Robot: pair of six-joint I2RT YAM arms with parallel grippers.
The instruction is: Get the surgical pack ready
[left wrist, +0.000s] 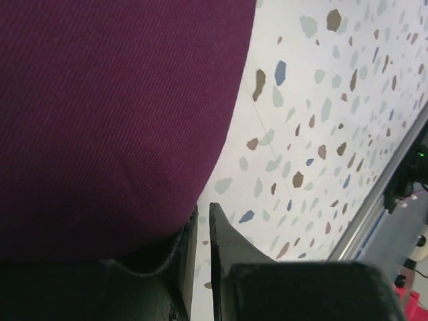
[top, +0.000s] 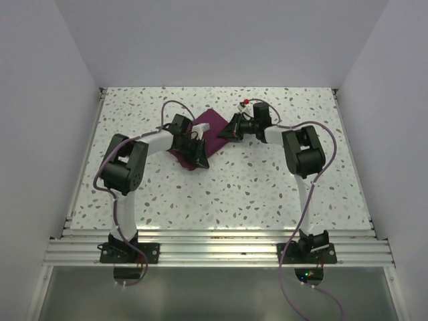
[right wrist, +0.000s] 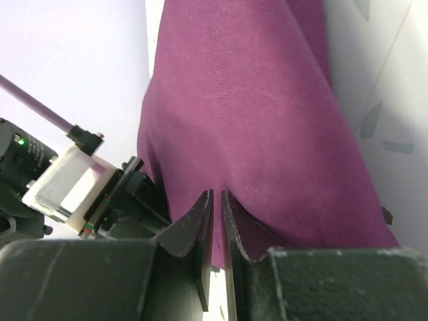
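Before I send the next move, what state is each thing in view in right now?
cloth: bunched up between the grippers, no contents visible.
left gripper: jaws nearly shut at the cloth's edge; can't tell if it is pinched.
right gripper: jaws shut on a fold of the cloth.

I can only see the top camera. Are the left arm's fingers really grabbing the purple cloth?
Observer: In the left wrist view, the left fingers are nearly together right at the edge of the purple cloth, but they don't seem to pinch it.
Operator: What about the other arm?
Observer: The right wrist view shows the right fingers closed on a fold of the cloth.
Operator: What does the cloth look like close up?
Observer: It has a fine ribbed weave and lies on the speckled table.
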